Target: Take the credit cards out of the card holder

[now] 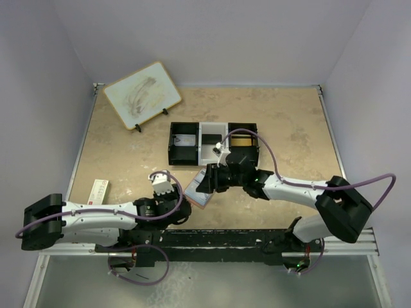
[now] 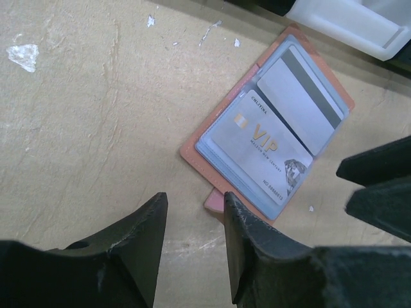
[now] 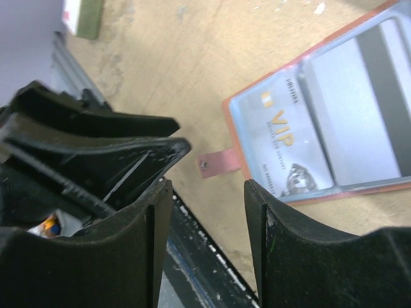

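Note:
The card holder (image 1: 198, 196) lies open and flat on the table, reddish-brown rim (image 2: 192, 157) up, with its clasp tab (image 3: 218, 160) sticking out. Two credit cards sit in its grey-blue slots: a silver VIP card (image 2: 257, 147) (image 3: 282, 141) and a grey card with a dark stripe (image 2: 298, 96) (image 3: 366, 115). My left gripper (image 2: 196, 205) (image 1: 183, 204) hovers open just off the holder's near corner, next to the tab. My right gripper (image 3: 205, 192) (image 1: 207, 181) is open on the holder's other side, away from the tab, nothing between its fingers. The two grippers face each other closely.
A black-white-black tray (image 1: 213, 142) stands just behind the holder. A white board with a wooden rim (image 1: 142, 94) leans at the back left. A small white and red box (image 1: 98, 191) lies at the left. The table's black front rail (image 1: 257, 237) runs close under the grippers.

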Tool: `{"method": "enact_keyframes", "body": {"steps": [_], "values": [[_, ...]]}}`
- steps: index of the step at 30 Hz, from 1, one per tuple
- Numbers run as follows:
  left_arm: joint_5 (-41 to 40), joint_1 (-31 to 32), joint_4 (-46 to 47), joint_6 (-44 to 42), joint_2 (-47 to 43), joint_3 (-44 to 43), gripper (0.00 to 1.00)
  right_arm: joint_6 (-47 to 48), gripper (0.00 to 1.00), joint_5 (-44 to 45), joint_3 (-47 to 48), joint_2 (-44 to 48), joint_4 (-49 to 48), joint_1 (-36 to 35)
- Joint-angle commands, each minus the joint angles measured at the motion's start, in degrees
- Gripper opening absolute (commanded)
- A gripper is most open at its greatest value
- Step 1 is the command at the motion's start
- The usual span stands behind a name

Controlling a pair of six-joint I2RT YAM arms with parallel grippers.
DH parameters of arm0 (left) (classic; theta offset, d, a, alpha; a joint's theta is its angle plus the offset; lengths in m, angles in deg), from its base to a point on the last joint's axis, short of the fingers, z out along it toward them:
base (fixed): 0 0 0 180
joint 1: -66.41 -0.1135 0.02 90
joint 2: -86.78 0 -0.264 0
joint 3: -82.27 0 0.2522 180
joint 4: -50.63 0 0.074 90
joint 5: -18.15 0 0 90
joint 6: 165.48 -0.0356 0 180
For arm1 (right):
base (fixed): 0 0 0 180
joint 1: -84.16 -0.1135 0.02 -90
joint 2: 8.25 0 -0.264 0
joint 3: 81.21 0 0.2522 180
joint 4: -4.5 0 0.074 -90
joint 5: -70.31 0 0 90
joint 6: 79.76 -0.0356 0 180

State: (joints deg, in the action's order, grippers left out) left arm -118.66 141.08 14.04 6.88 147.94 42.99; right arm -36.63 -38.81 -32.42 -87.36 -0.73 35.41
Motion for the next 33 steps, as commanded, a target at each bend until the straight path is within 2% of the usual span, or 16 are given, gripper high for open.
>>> {"method": "enact_keyframes", "body": {"steps": [1,6,13,17,26,33], "values": [[-2.76,0.06,-1.03,-2.39,0.71,-3.83,0.40,6.11,0.52,7.04,6.00,-3.04,9.54,0.06],[2.29,-3.09,4.03,-6.95,1.70,-4.42,0.43,12.62,0.52,9.23,11.26,-8.53,13.71,1.67],[10.91,-10.51,10.60,-11.28,0.40,-1.71,0.45,16.58,0.49,2.18,10.37,-12.83,9.46,5.33],[12.61,-11.54,11.94,-12.10,0.18,-1.15,0.45,16.92,0.46,-2.67,7.95,-13.75,7.03,6.10],[12.84,-12.71,11.26,-11.82,2.16,-1.09,0.44,3.81,0.34,-7.41,-6.82,-10.41,-10.46,6.04],[15.85,-12.67,10.25,-12.28,-1.31,-4.72,0.44,-12.05,0.28,-8.18,-17.13,-8.07,-30.65,3.58]]}}
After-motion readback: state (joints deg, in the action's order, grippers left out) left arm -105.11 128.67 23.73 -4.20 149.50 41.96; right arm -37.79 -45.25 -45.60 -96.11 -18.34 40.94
